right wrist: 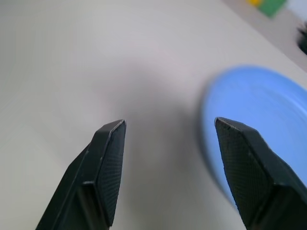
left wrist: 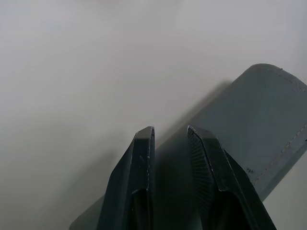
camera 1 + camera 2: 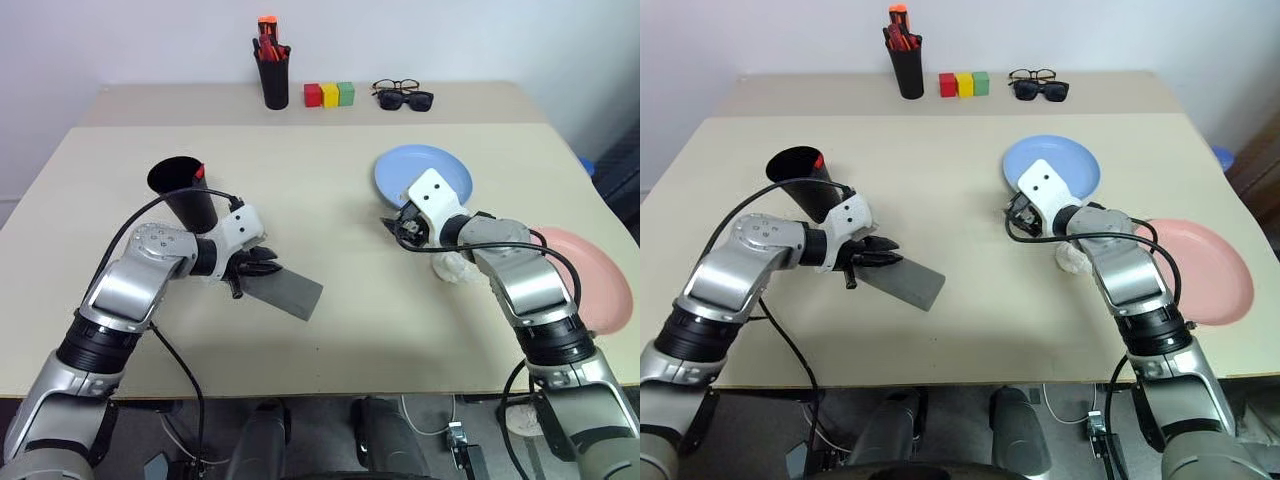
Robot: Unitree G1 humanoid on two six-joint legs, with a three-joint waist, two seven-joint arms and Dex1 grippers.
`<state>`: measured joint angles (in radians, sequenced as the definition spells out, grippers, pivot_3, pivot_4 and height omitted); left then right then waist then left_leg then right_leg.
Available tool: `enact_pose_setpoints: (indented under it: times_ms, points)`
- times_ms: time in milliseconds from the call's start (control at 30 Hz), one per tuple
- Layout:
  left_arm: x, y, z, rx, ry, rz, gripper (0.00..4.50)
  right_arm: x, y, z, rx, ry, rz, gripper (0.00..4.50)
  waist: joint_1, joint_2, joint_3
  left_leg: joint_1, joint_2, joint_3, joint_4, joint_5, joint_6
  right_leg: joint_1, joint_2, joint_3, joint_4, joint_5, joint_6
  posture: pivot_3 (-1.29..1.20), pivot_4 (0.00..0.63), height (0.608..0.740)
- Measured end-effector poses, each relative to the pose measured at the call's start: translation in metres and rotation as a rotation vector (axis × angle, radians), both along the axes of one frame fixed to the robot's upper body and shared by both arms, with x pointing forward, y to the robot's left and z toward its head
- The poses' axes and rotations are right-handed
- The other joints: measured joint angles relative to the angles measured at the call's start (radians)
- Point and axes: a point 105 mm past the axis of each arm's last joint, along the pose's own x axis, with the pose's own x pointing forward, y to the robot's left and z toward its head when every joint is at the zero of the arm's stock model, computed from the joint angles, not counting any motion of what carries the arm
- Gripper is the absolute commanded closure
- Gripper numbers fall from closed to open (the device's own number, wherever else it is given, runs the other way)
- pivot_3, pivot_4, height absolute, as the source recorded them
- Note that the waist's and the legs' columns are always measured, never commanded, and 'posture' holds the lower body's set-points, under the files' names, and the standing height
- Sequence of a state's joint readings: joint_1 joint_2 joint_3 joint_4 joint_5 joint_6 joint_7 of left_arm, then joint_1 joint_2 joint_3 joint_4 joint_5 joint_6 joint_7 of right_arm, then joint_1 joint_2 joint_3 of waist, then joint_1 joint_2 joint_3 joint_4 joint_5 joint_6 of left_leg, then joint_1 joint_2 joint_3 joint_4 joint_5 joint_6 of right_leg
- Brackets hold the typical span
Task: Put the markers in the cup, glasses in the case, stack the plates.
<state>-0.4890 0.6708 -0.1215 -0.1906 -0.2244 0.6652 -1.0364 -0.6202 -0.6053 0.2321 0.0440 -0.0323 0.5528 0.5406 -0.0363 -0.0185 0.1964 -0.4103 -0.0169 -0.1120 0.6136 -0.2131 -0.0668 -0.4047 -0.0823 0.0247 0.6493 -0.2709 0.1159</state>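
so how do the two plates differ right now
The blue plate sits mid-table, just ahead of the open right gripper; the pink plate lies at the table's right edge, beside that arm. Colour differs too. Both are round, shallow, similar in size, lying flat and unstacked.

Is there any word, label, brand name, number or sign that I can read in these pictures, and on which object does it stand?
None can be read: no text shows on the case, the cup, the blue plate, the pink plate, the three coloured blocks or the pen holder.
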Motion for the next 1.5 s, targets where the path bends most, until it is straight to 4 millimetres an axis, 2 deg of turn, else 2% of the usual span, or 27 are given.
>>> enact_pose_setpoints:
  times_ms: [67, 133, 200, 233, 300, 400, 433, 533, 667, 767, 867, 933, 1000, 1033, 1067, 1100, 1167, 1200, 1267, 1367, 1500]
  points:
    - [-0.003, -0.007, 0.015, -0.112, -0.041, -0.004, 3.43, 0.013, -0.008, -0.010, -0.066, 0.000, -0.032, 1.55, -0.003, 0.000, 0.000, 0.000, 0.000, 0.000, 0.000, 0.000, 0.000, 0.000, 0.000, 0.000, 0.000, 0.000, 0.000, 0.00, 0.150, 0.740]
    - [-0.005, -0.004, 0.027, -0.177, -0.074, 0.016, 3.43, 0.026, -0.011, -0.016, -0.104, -0.006, -0.055, 1.55, -0.011, 0.000, 0.000, 0.001, 0.000, 0.000, 0.000, 0.000, 0.000, 0.000, 0.000, 0.000, 0.001, 0.000, 0.000, 0.00, 0.150, 0.740]
    - [-0.009, -0.002, 0.031, -0.223, -0.081, 0.039, 3.43, 0.037, -0.017, -0.019, -0.138, -0.015, -0.078, 1.55, -0.014, 0.001, 0.000, 0.002, 0.000, 0.000, -0.001, 0.000, 0.000, 0.000, 0.001, 0.001, 0.002, 0.000, 0.000, 0.00, 0.150, 0.740]
    - [-0.011, 0.000, 0.030, -0.235, -0.073, 0.052, 3.47, 0.042, -0.018, -0.018, -0.157, -0.030, -0.085, 2.04, -0.015, 0.001, 0.000, 0.002, 0.000, 0.000, 0.000, 0.000, 0.000, 0.000, 0.001, 0.001, 0.002, 0.000, 0.000, 0.00, 0.150, 0.740]
    - [-0.013, 0.001, 0.027, -0.247, -0.058, 0.071, 3.47, 0.047, -0.022, -0.019, -0.177, -0.038, -0.094, 2.75, -0.011, 0.001, 0.000, 0.002, 0.000, 0.000, 0.000, 0.000, 0.000, 0.000, 0.001, 0.001, 0.002, 0.000, 0.000, 0.00, 0.150, 0.740]
    - [-0.017, 0.002, 0.024, -0.260, -0.049, 0.095, 3.47, 0.048, -0.022, -0.025, -0.198, -0.039, -0.075, 4.28, -0.006, 0.001, 0.000, 0.001, 0.000, 0.000, 0.000, 0.000, 0.000, 0.000, 0.000, 0.001, 0.001, 0.000, 0.000, 0.00, 0.150, 0.740]
    - [-0.017, 0.002, 0.023, -0.259, -0.049, 0.103, 3.47, 0.048, -0.020, -0.024, -0.202, -0.046, -0.064, 4.48, -0.006, 0.001, 0.000, 0.001, 0.000, 0.000, 0.000, 0.000, 0.000, 0.000, 0.000, 0.001, 0.001, 0.000, 0.000, 0.00, 0.150, 0.740]
    - [-0.018, 0.002, 0.023, -0.265, -0.052, 0.109, 3.47, 0.048, -0.020, -0.021, -0.214, -0.060, -0.052, 4.48, -0.007, 0.001, 0.000, 0.001, 0.000, 0.000, 0.000, 0.000, 0.000, 0.000, 0.000, 0.001, 0.001, 0.000, 0.000, 0.00, 0.150, 0.740]
    - [-0.019, -0.006, 0.024, -0.288, -0.055, 0.092, 3.47, 0.031, -0.031, -0.008, -0.258, -0.112, -0.033, 4.48, 0.000, 0.001, 0.001, 0.001, 0.000, 0.000, 0.000, 0.000, 0.000, 0.000, 0.000, 0.001, 0.001, 0.000, 0.000, 0.00, 0.150, 0.740]
    - [-0.016, -0.020, 0.026, -0.322, -0.049, 0.048, 3.47, -0.001, -0.062, 0.009, -0.271, -0.125, -0.077, 4.48, 0.020, 0.002, 0.001, 0.000, -0.001, 0.000, 0.000, 0.000, 0.000, 0.000, 0.000, 0.000, 0.000, 0.000, 0.000, 0.00, 0.150, 0.740]
    - [-0.007, -0.035, 0.027, -0.360, -0.045, 0.007, 3.47, -0.046, -0.088, 0.025, -0.248, -0.104, -0.125, 4.48, 0.027, 0.002, 0.001, 0.000, -0.001, 0.000, 0.001, 0.000, 0.001, 0.002, 0.000, 0.000, -0.001, 0.000, 0.001, 0.00, 0.150, 0.740]
    - [0.000, -0.054, 0.031, -0.414, -0.057, -0.048, 3.47, -0.090, -0.110, 0.019, -0.253, -0.026, -0.187, 4.48, 0.044, 0.002, 0.000, 0.000, -0.001, -0.001, 0.002, -0.001, 0.002, 0.004, 0.000, 0.000, -0.002, -0.001, 0.001, 0.00, 0.150, 0.740]
    - [0.005, -0.064, 0.031, -0.432, -0.055, -0.076, 3.47, -0.119, -0.122, 0.009, -0.244, 0.061, -0.237, 4.48, 0.042, 0.002, 0.000, 0.002, -0.001, 0.001, 0.003, -0.001, 0.002, 0.005, 0.000, 0.000, -0.002, -0.001, 0.001, 0.00, 0.150, 0.740]
    - [0.007, -0.067, 0.029, -0.434, -0.047, -0.083, 3.47, -0.127, -0.125, 0.007, -0.238, 0.088, -0.252, 3.83, 0.030, 0.002, 0.000, 0.003, -0.001, 0.002, 0.003, -0.001, 0.002, 0.005, -0.001, 0.001, -0.002, -0.001, 0.001, 0.00, 0.150, 0.740]
    - [0.008, -0.069, 0.028, -0.436, -0.042, -0.093, 3.47, -0.132, -0.126, 0.007, -0.238, 0.098, -0.262, 3.58, 0.019, 0.002, 0.000, 0.003, -0.001, 0.002, 0.003, -0.001, 0.002, 0.005, 0.000, 0.001, -0.002, -0.001, 0.001, 0.00, 0.150, 0.740]
    - [0.009, -0.073, 0.027, -0.432, -0.041, -0.110, 3.47, -0.137, -0.127, 0.007, -0.241, 0.104, -0.271, 3.06, 0.013, 0.002, 0.000, 0.004, -0.001, 0.002, 0.002, -0.001, 0.002, 0.006, 0.000, 0.001, -0.001, -0.001, 0.001, 0.00, 0.150, 0.740]
    - [0.008, -0.077, 0.027, -0.433, -0.048, -0.138, 3.47, -0.140, -0.122, 0.007, -0.241, 0.106, -0.260, 1.96, 0.002, 0.003, -0.001, 0.006, 0.000, 0.002, 0.002, -0.001, 0.002, 0.007, 0.001, 0.001, -0.001, -0.001, 0.001, 0.00, 0.150, 0.740]
    - [0.009, -0.077, 0.027, -0.432, -0.051, -0.139, 3.47, -0.140, -0.119, 0.008, -0.235, 0.103, -0.249, 1.62, -0.001, 0.003, -0.001, 0.006, 0.000, 0.002, 0.002, -0.001, 0.002, 0.007, 0.001, 0.001, -0.001, -0.001, 0.001, 0.00, 0.150, 0.740]
    - [0.010, -0.075, 0.025, -0.427, -0.049, -0.134, 3.47, -0.136, -0.107, 0.006, -0.207, 0.089, -0.214, 1.62, -0.006, 0.002, -0.001, 0.006, 0.000, 0.002, 0.002, -0.001, 0.002, 0.007, 0.001, 0.001, -0.002, -0.001, 0.001, 0.00, 0.150, 0.740]
    - [0.008, -0.070, 0.020, -0.417, -0.041, -0.116, 3.47, -0.122, -0.076, -0.006, -0.134, 0.080, -0.124, 1.62, -0.007, 0.003, -0.001, 0.006, 0.000, 0.001, 0.002, -0.001, 0.002, 0.007, 0.000, 0.001, -0.001, -0.001, 0.001, 0.00, 0.150, 0.740]
    - [0.001, -0.061, 0.014, -0.407, -0.028, -0.091, 3.47, -0.101, -0.064, -0.027, -0.092, 0.110, -0.114, 1.62, 0.001, 0.002, -0.001, 0.004, -0.001, 0.001, 0.002, -0.001, 0.002, 0.007, 0.000, 0.001, -0.002, -0.001, 0.001, 0.00, 0.150, 0.740]
